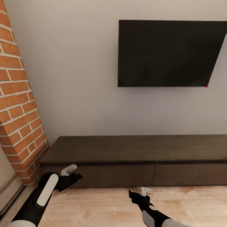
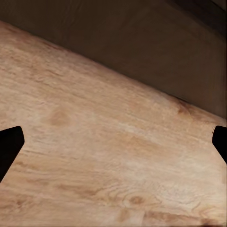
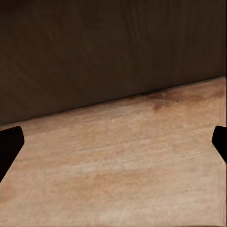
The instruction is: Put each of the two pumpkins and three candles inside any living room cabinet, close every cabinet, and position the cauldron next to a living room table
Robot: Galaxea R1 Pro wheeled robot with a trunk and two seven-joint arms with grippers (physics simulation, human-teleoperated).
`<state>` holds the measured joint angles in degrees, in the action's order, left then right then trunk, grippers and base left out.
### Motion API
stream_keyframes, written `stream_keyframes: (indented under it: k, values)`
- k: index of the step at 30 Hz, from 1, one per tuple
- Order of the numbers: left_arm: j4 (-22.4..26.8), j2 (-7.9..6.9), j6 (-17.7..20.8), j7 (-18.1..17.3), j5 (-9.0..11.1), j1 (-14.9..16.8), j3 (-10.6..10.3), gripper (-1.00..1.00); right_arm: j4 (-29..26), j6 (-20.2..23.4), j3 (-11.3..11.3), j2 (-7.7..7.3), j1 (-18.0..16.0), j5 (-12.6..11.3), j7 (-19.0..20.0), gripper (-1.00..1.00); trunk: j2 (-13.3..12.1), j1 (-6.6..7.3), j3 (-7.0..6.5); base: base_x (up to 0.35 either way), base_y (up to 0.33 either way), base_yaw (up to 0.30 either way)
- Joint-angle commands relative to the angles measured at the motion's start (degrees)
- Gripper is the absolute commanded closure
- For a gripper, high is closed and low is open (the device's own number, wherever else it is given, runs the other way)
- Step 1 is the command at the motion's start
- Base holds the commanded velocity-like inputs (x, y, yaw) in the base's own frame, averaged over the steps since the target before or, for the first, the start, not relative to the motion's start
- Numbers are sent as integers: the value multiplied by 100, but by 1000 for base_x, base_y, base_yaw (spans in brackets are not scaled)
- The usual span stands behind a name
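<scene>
The long, low dark-brown cabinet (image 1: 132, 148) runs along the pale wall, with both visible drawer fronts shut. My left gripper (image 1: 74, 177) hovers open just in front of its left drawer front, low over the plank floor. My right gripper (image 1: 136, 194) is open too, a little further from the cabinet over the floor. In the left wrist view the black fingertips (image 2: 9, 144) stand wide apart with the cabinet front (image 2: 142, 42) beyond. The right wrist view has the same spread fingertips (image 3: 9, 142) facing the cabinet front (image 3: 94, 52). The pumpkins, candles, cauldron and table are out of view.
A red brick chimney (image 1: 17, 104) rises at the left, beside the cabinet's end. A black television (image 1: 167, 53) hangs on the wall above the cabinet. Light wood floor (image 1: 101, 205) lies between me and the cabinet.
</scene>
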<state>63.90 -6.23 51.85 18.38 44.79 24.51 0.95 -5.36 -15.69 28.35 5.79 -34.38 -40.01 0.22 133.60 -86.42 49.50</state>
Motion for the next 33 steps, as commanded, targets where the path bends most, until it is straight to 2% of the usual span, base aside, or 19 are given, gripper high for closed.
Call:
stream_keyframes:
  k: [1,15,33]
  values:
    - [8,-1,18,51,63,1,6,-100,8,-22,48,2,-5,-59,3,-100,3,1,6,7,1,-288]
    - [8,-1,18,51,61,1,21,-100,8,-22,48,17,-4,-59,3,-100,3,1,6,31,88,-264]
    - [8,-1,18,51,74,1,36,-100,8,-38,57,27,-6,-59,-19,-100,3,1,6,25,104,-11]
